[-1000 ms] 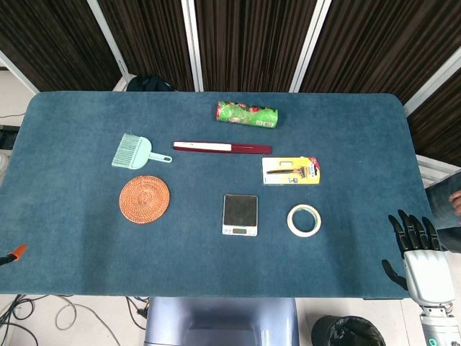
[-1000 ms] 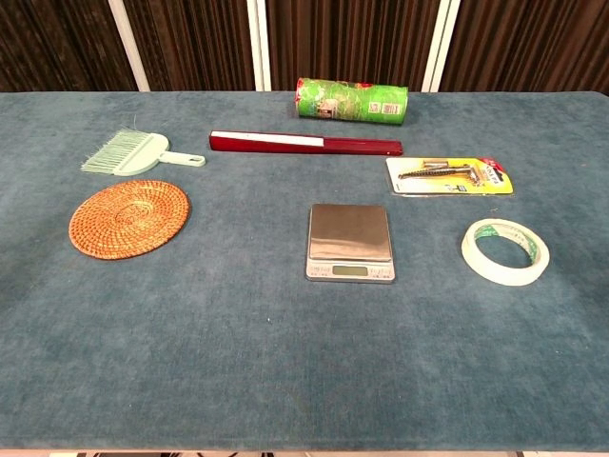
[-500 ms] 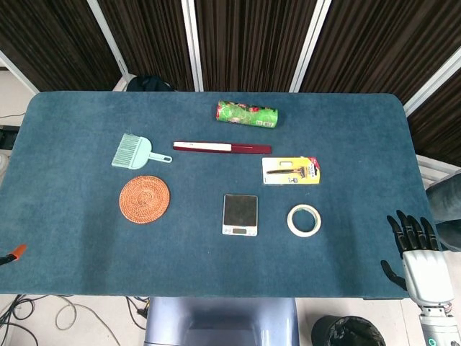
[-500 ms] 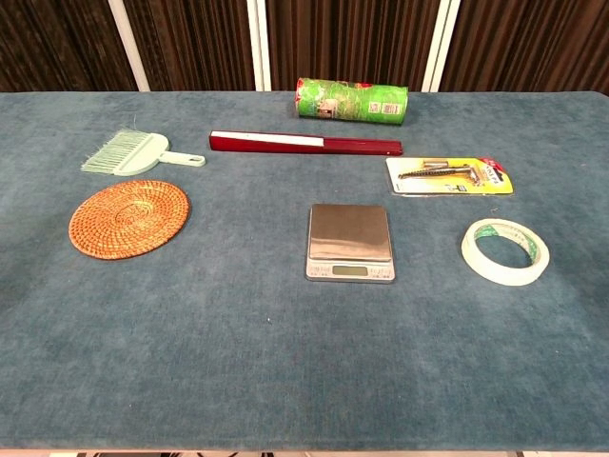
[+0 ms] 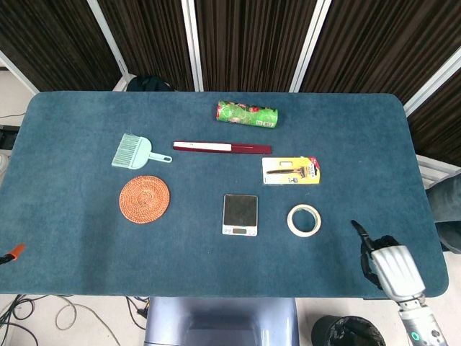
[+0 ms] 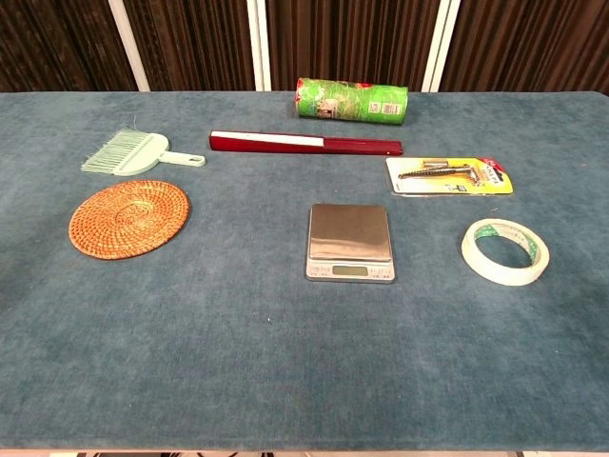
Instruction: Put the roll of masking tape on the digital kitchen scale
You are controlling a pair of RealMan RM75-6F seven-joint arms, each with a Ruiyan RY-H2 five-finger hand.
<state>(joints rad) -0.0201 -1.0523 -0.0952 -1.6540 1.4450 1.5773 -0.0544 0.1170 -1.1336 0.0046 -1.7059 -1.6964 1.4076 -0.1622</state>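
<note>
A blue cloth-covered table (image 5: 72,238) is filling both views, and the things on it are lying apart from one another. At the far left a pale green hand brush (image 5: 133,151) is lying flat, bristles pointing left. Just in front of it a round woven coaster (image 5: 144,200) is sitting on the cloth. Toward the middle, a long dark red strip with a white section (image 5: 222,148) is stretching left to right, and behind it a green printed roll (image 5: 247,114) is lying on its side near the far edge.

The digital kitchen scale (image 5: 240,214) is resting at the centre of the table with its display facing the near edge and its platform bare. To its right and slightly further back, a razor in yellow card packaging (image 5: 290,171) is lying flat. The roll of masking tape (image 5: 304,220) is lying flat on the cloth just right of the scale, not touching it, with the hole facing up.

At the near right corner the right hand (image 5: 385,263) is hovering over the table edge, well apart from the tape and holding nothing. One dark finger is pointing out toward the tape; the rest seem tucked under the pale back of the hand, though the head view is too poor there to be sure how far they are spread. The chest view is not showing it.
</note>
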